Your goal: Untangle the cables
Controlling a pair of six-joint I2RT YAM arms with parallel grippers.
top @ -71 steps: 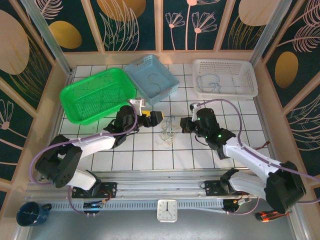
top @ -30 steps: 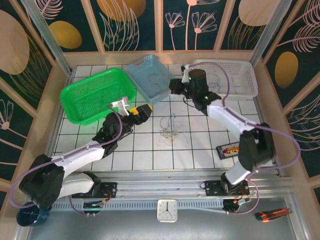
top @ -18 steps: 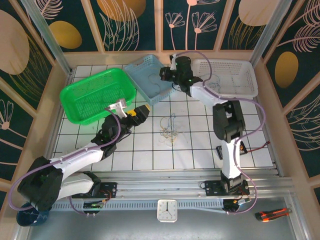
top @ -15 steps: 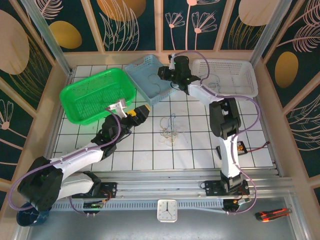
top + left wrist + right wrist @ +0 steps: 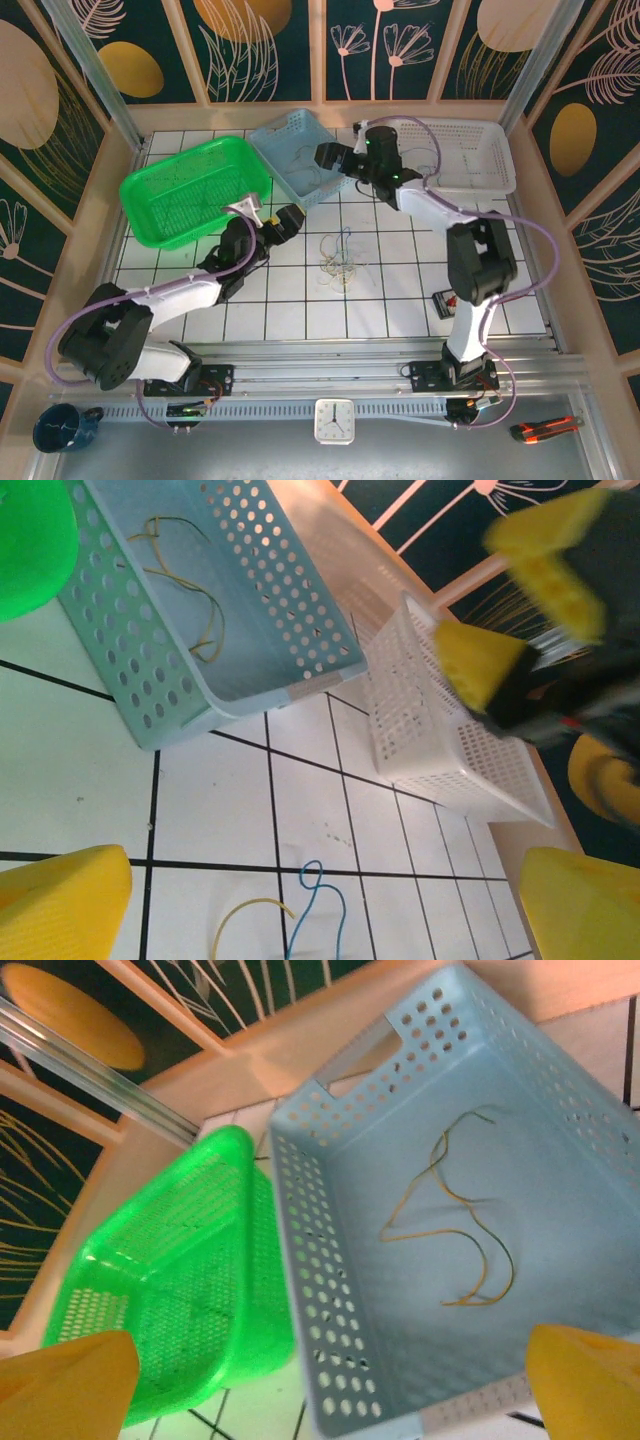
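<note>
White tiled table: two olive-yellow strands lie loose inside the blue basket, and the right gripper hovers over that basket, jaws wide and empty. Judged partly done. The clump of cables is not yet separated and sits on the tiles in front of the basket, the left gripper beside it, spread wide and holding nothing.

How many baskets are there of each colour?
green basket: 1
blue basket: 1
white basket: 1
Total: 3
</note>
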